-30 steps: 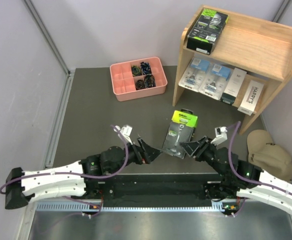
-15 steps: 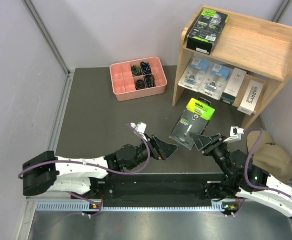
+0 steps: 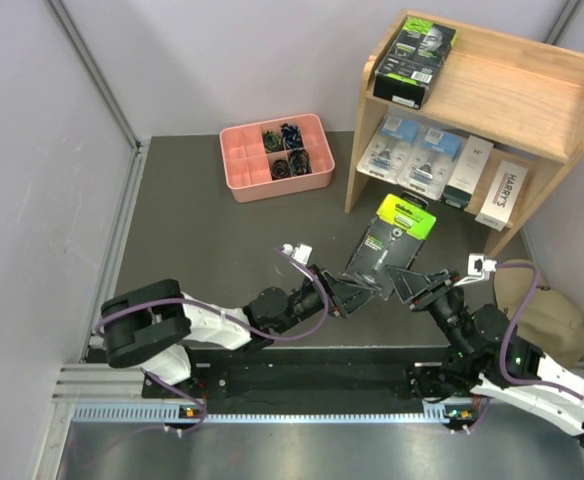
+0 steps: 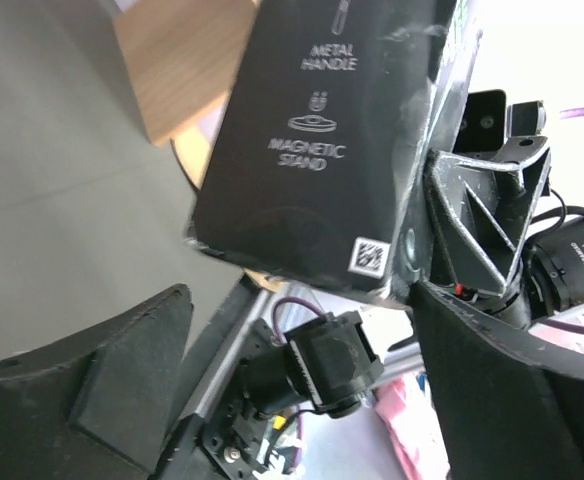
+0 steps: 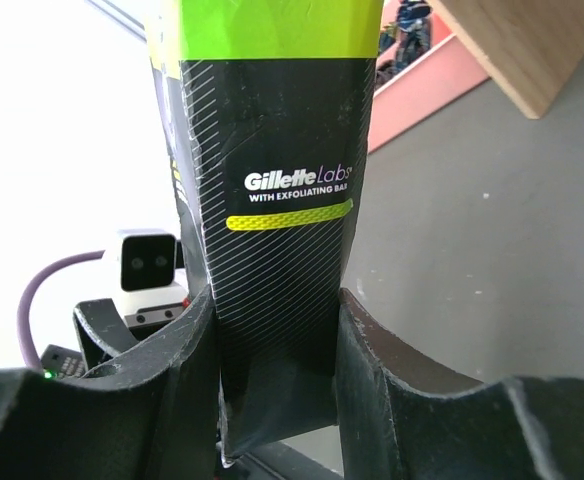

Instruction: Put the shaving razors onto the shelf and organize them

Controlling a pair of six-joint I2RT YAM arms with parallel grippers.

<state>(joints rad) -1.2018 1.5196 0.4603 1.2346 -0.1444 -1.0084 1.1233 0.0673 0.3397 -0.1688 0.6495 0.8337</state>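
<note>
My right gripper (image 3: 408, 284) is shut on the lower end of a black razor box with a lime-green end (image 3: 392, 244), held tilted above the mat in front of the wooden shelf (image 3: 532, 90). In the right wrist view the box (image 5: 272, 200) stands between my fingers (image 5: 382, 390). My left gripper (image 3: 357, 296) is open and empty, just left of the box's lower end; its wrist view shows the box's narrow side beyond the open jaws. On the shelf, a second black box (image 3: 415, 50) lies on top. Two blue blister packs (image 3: 409, 154) and two white boxes (image 3: 484, 182) sit on the lower tier.
A pink divided tray (image 3: 272, 178) of small dark items stands at the back centre, left of the shelf. A beige cap (image 3: 544, 312) lies at the right edge beside my right arm. Grey walls close in the mat on the left and behind.
My right gripper has carried the black box up and to the right, toward the shelf. My left arm has stretched right after it, its gripper still open.
</note>
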